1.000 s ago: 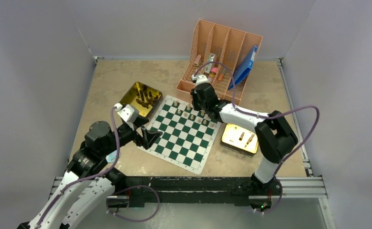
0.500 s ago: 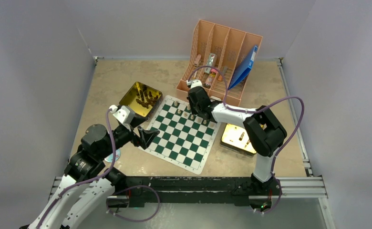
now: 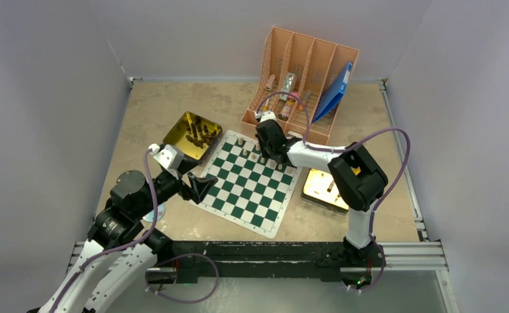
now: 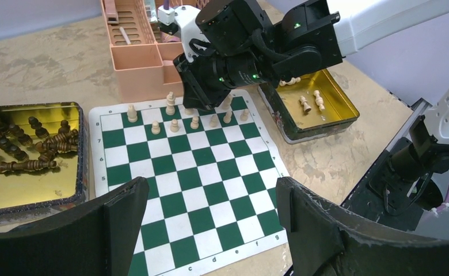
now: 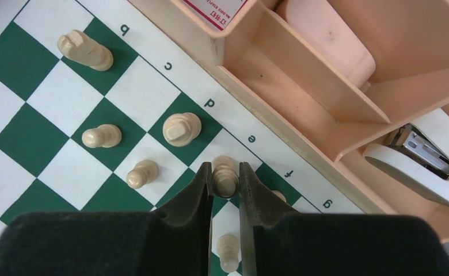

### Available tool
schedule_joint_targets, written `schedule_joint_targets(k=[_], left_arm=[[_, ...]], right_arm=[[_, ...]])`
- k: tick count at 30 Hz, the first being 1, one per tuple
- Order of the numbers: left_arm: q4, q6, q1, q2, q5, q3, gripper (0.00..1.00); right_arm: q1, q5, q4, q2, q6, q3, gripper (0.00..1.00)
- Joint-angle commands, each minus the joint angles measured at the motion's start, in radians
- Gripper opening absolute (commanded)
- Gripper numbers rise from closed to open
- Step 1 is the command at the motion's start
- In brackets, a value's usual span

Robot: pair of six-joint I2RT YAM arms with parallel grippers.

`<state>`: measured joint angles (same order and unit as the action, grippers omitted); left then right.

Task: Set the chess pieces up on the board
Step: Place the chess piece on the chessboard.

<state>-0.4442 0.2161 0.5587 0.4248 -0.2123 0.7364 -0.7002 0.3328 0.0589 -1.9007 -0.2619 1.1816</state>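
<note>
Top view, board [image 3: 248, 186]: flat on the table, between left tin [image 3: 185, 124] and right tin [image 3: 318, 189]; tan chess pieces [image 3: 258, 151] upright along the far rows.
Top view, left gripper [image 3: 203, 187]: hovering over the board's left edge.
Top view, right gripper [image 3: 269, 149]: low over the far rows, near the pink organizer [image 3: 301, 78].
Left wrist view, left fingers [image 4: 113, 224]: spread wide, grasping nothing; dark pieces [image 4: 23, 152] lying in the left tin.
Right wrist view, right fingers [image 5: 196, 192]: clenched on a tan piece [image 5: 225, 178] at the edge row by the letter e.
</note>
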Motion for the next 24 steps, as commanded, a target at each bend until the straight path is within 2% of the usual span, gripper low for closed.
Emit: schedule_joint_targets(k=[1, 11, 24], left_arm=[[0.013, -0.012, 0.003, -0.003, 0.012, -0.005, 0.81], [0.01, -0.011, 0.002, -0.002, 0.014, -0.005, 0.81], [0.008, -0.008, 0.003, 0.005, 0.017, -0.006, 0.81]], right_arm=[[-0.006, 0.029, -0.027, -0.021, -0.016, 0.043, 0.19], [-0.007, 0.034, -0.052, -0.011, -0.028, 0.061, 0.31], [-0.007, -0.015, -0.13, 0.103, -0.058, 0.09, 0.35]])
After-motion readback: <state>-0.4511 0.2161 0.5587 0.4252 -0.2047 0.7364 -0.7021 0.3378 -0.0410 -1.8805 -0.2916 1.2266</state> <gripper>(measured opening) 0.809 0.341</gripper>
